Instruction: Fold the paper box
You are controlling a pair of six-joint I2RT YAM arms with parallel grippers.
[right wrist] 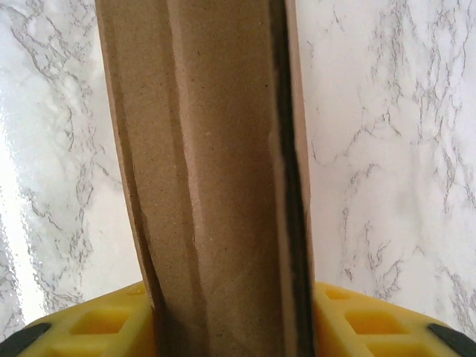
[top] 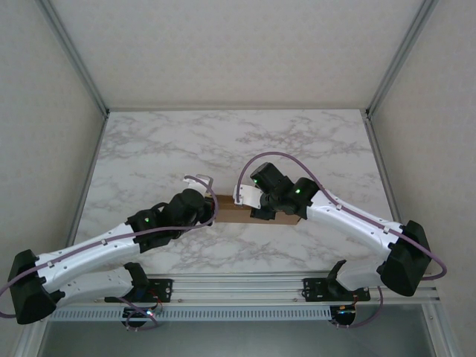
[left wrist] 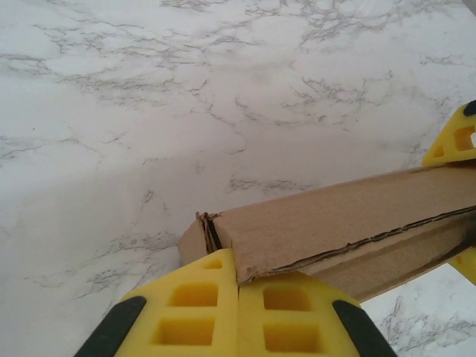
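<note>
Top view: the paper box (top: 234,213) sits at mid-tabletop (top: 149,149) between both arms; left wrist: the left hand (left wrist: 238,271), fully closed, braces its end corner; right wrist: the right hand (right wrist: 230,312), half open, clamps its width, and should squeeze squarely to close the gaping seam.

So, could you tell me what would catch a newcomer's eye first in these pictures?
A long brown box spans the middle of the marble table. The right tool grips it across its width, with yellow fingers on either side. The left tool is shut at the box's other end.
</note>
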